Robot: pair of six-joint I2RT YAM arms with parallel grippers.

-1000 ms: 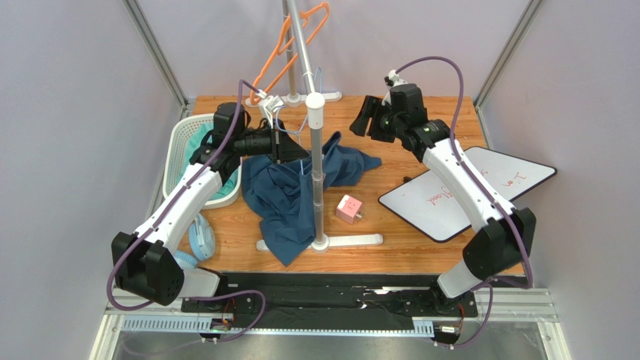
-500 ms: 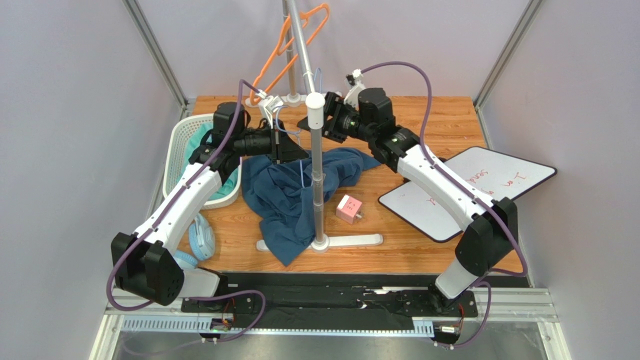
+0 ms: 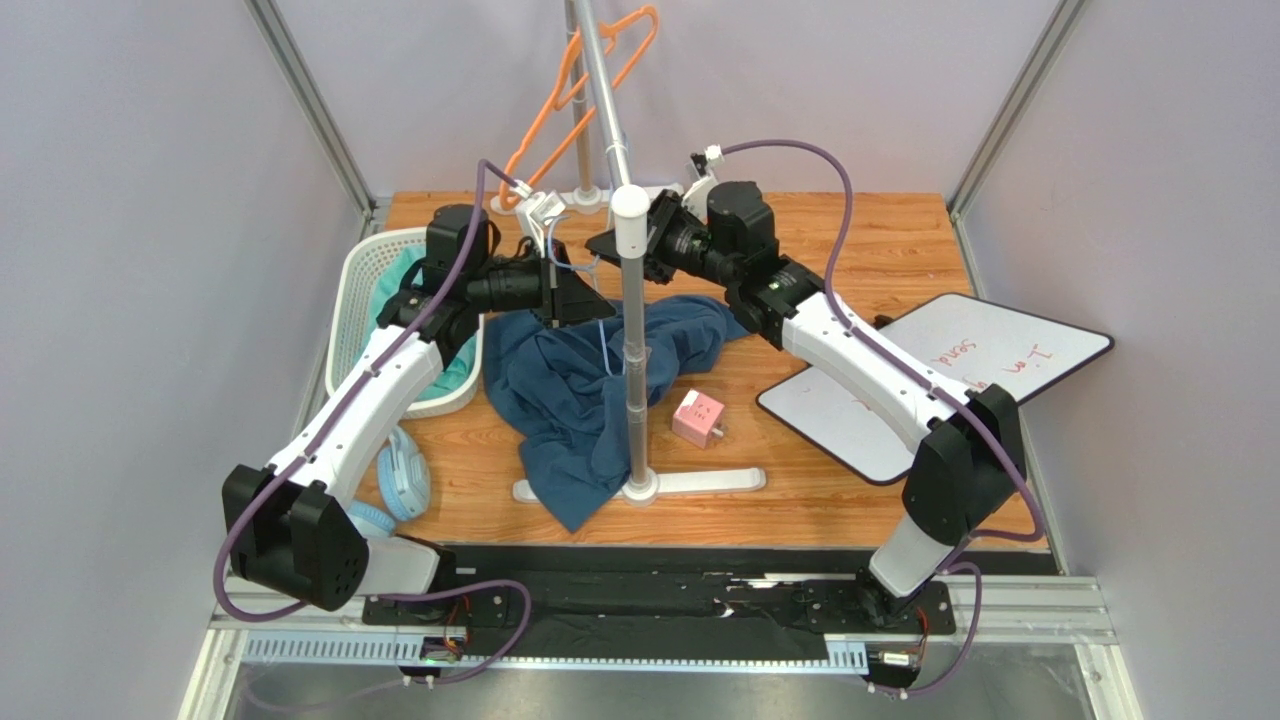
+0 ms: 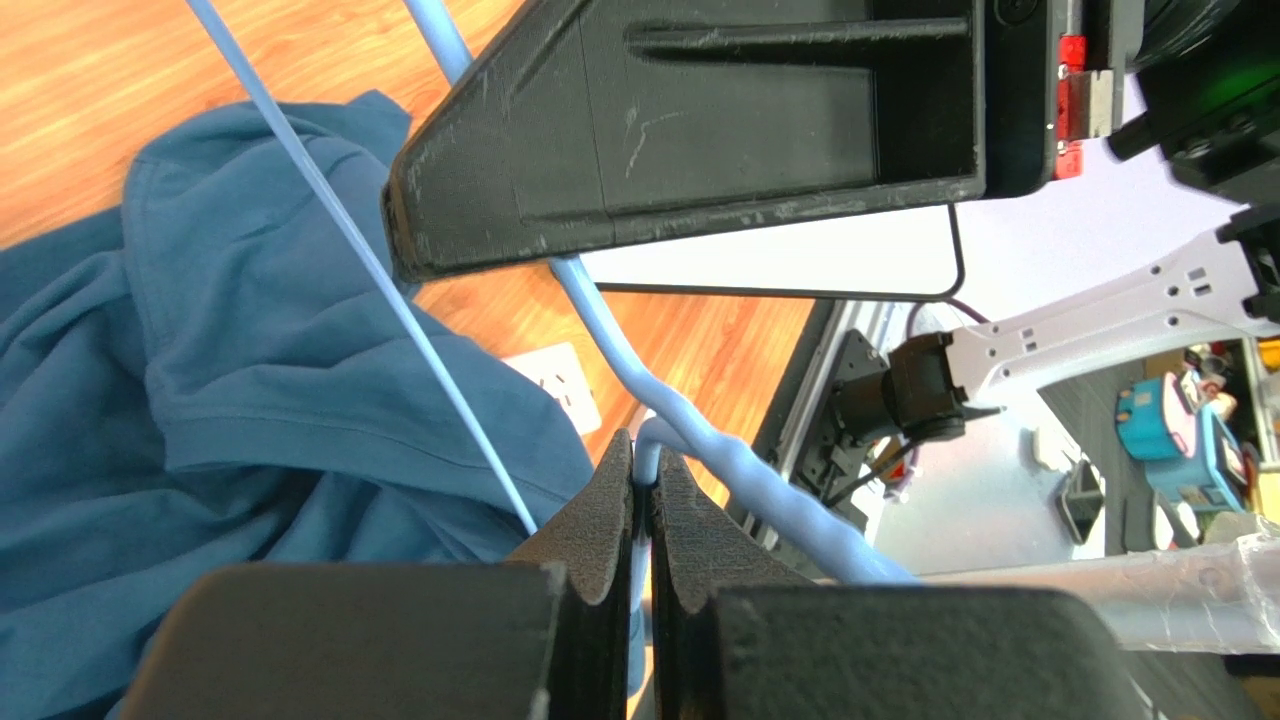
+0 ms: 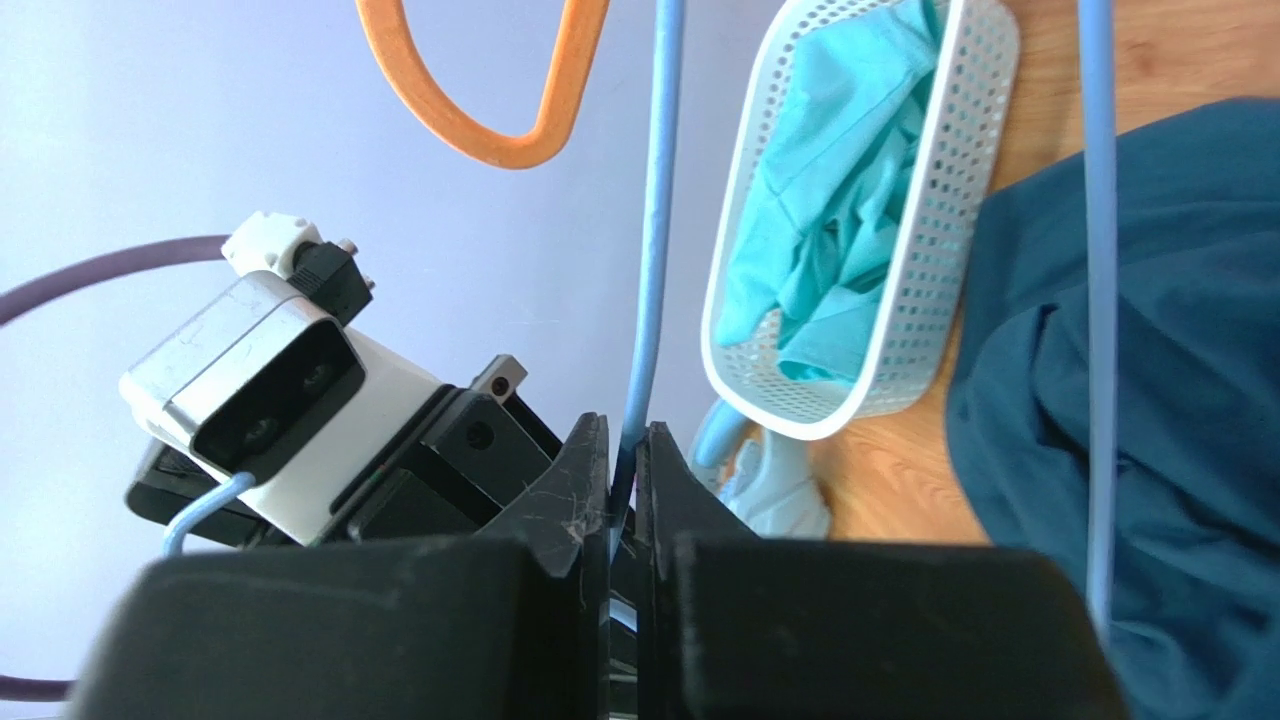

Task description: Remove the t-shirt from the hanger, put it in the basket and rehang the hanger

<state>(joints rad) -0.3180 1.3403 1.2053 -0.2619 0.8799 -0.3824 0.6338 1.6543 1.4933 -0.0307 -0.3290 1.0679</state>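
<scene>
The dark blue t-shirt [image 3: 564,393] lies crumpled on the table around the stand's pole, also seen below in the left wrist view [image 4: 226,375] and the right wrist view [image 5: 1187,375]. A light blue hanger [image 3: 606,342] hangs above it. My left gripper [image 3: 594,300] is shut on a thin part of the hanger [image 4: 676,423], pinched between its pads [image 4: 642,468]. My right gripper [image 3: 613,245], just behind the pole's white top, is shut on another wire of the hanger [image 5: 655,225], caught between its fingertips [image 5: 618,450]. No cloth sits on the wires that show.
A metal stand pole [image 3: 639,375] rises mid-table on a white base [image 3: 706,480]. An orange hanger [image 3: 564,105] hangs on the rail behind. A white basket [image 3: 358,293] with teal cloth stands left, a pink cube [image 3: 696,417] and a whiteboard [image 3: 962,375] right.
My right arm has swung left from mid-air to the hanger, and its jaws have closed on the blue wire. The left arm has stayed put, and the t-shirt's raised back right part has sunk onto the table.
</scene>
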